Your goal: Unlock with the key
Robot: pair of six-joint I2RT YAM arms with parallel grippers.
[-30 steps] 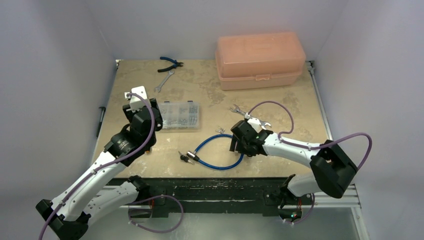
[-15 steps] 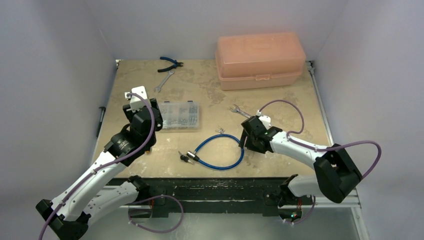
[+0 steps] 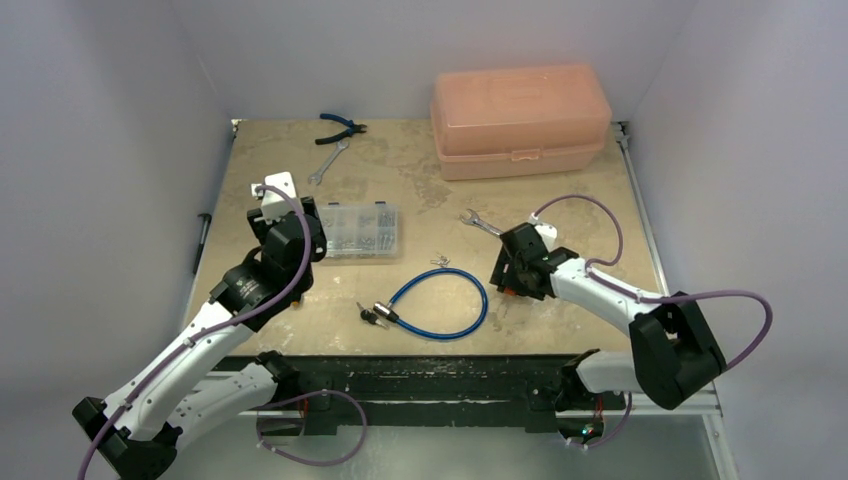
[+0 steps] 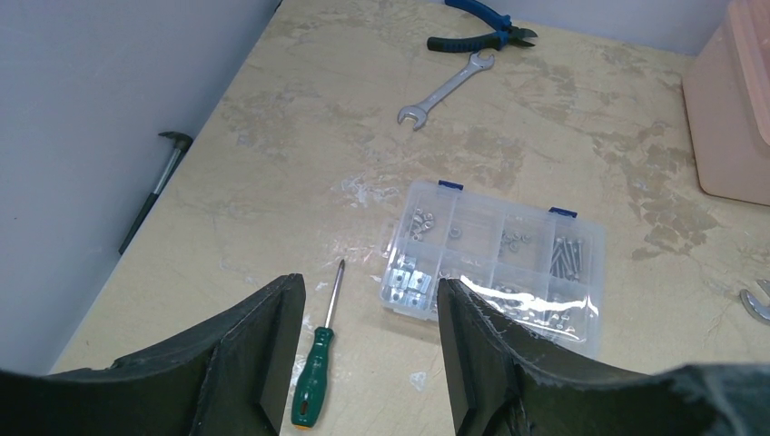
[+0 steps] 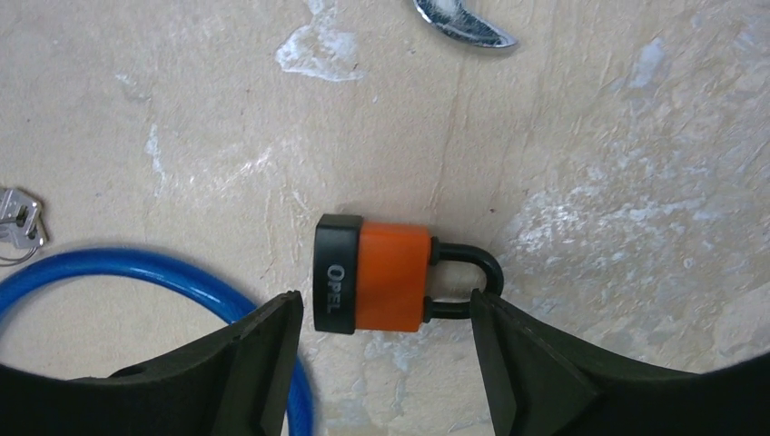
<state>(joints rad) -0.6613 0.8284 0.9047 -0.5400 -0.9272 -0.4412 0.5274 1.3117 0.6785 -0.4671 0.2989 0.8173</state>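
The orange padlock point(image 5: 390, 277) with a black base and black shackle lies flat on the table. My right gripper point(image 5: 386, 304) hovers over it, open, one finger beside the base and the other at the shackle, gripping nothing. In the top view the right gripper point(image 3: 510, 276) sits just right of the blue cable loop point(image 3: 440, 300). The key point(image 3: 367, 316), black-headed and bunched with a like one, lies at the cable's left end, well apart from both grippers. My left gripper point(image 4: 368, 291) stands open and empty above the table's left side.
A bare silver key bunch point(image 5: 18, 222) lies beside the cable. Nearby are a green screwdriver point(image 4: 316, 377), a clear parts organizer point(image 3: 358, 230), a wrench point(image 3: 480, 224), another wrench point(image 3: 327, 163), blue pliers point(image 3: 342, 127) and an orange toolbox point(image 3: 520, 120).
My right gripper has moved right, off the cable's right side, and its jaws have spread wider. The left arm has not moved.
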